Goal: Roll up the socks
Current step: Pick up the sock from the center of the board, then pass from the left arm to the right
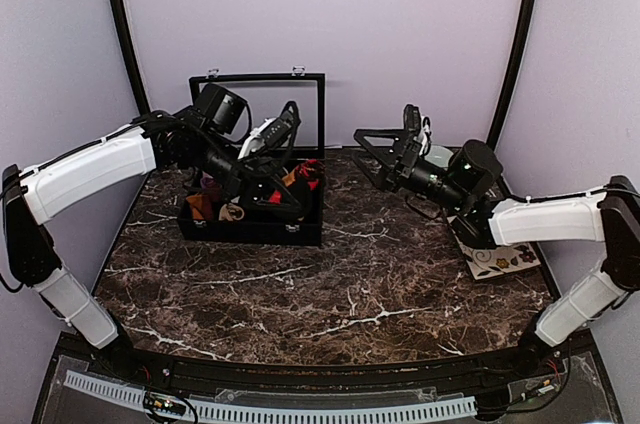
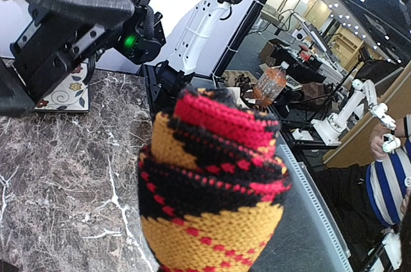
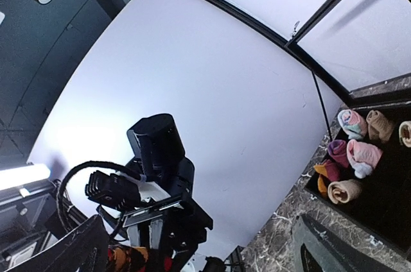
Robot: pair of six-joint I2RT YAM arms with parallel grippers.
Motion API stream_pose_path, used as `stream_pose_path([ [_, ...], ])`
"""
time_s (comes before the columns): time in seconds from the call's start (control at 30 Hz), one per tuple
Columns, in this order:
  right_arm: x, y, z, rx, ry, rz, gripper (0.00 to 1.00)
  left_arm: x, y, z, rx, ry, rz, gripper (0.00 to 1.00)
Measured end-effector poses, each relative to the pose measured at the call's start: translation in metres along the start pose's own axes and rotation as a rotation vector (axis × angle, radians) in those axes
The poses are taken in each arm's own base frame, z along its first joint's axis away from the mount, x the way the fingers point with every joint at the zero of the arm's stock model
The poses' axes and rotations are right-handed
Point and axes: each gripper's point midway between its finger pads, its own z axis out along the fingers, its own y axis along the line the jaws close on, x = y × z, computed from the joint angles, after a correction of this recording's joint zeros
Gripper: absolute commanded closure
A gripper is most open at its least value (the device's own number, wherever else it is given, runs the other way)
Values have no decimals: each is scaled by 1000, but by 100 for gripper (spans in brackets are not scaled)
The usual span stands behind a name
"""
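So one argyle sock (image 2: 212, 182), black with red and yellow diamonds, is already wound into a tight roll. It's pinched in the left gripper (image 1: 285, 189), which is closed down nearly all the way on it; the fingers themselves are hidden behind the roll in the wrist view. From overhead the roll is held over the right half of the black box (image 1: 250, 231), though how high above it can't really be told. The rolling of this one looks done, and what's probably left is for it to be set in the box and let go. No loose long sock can be spotted on the marble table (image 1: 330, 294) in front of the box, so whether more are waiting can't be said. The right gripper (image 1: 385, 144) is spread as wide as it goes, nothing in it, and is hung well right of the box. Inside the box a bunch of small rolls (image 3: 359, 156) in pink, tan and white are packed, so a free gap will be needed. The lid (image 1: 258, 77) is propped upright at the back of the box, and a flowered mat (image 1: 500, 259) is laid far right of it, under the right arm.
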Motion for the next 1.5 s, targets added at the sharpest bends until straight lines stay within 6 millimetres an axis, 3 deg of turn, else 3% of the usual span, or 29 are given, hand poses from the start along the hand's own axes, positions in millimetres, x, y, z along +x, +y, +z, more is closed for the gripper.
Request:
stream_pose_path([
  [0.1, 11, -6, 6, 91, 43, -60, 1, -2, 1, -5, 8, -15, -18, 100],
  [0.23, 16, 32, 15, 87, 84, -164, 1, -2, 7, -16, 13, -47, -57, 100],
  [0.33, 4, 56, 51, 94, 119, -261, 1, -1, 12, -19, 34, -61, -96, 100],
  [0.43, 21, 71, 76, 131, 160, -358, 3, 2, 20, -19, 60, -71, -142, 100],
  [0.57, 59, 65, 73, 179, 257, -420, 17, 6, 23, -22, 89, -88, -191, 100],
  [0.73, 78, 42, 71, 268, 332, -489, 34, 3, 25, -28, 113, -112, -217, 100],
  [0.83, 88, 38, 73, 282, 363, -515, 37, 1, 23, -31, 128, -122, -219, 100],
  [0.97, 94, 34, 77, 284, 385, -527, 39, 0, 20, -31, 158, -129, -222, 100],
  [1.17, 97, 37, 78, 252, 402, -525, 67, 3, 17, -31, 182, -131, -236, 99],
  [1.37, 94, 37, 78, 237, 405, -516, 78, 2, 14, -32, 195, -133, -238, 99],
  [1.5, 91, 40, 82, 218, 412, -512, 100, 0, 11, -33, 198, -136, -226, 98],
])
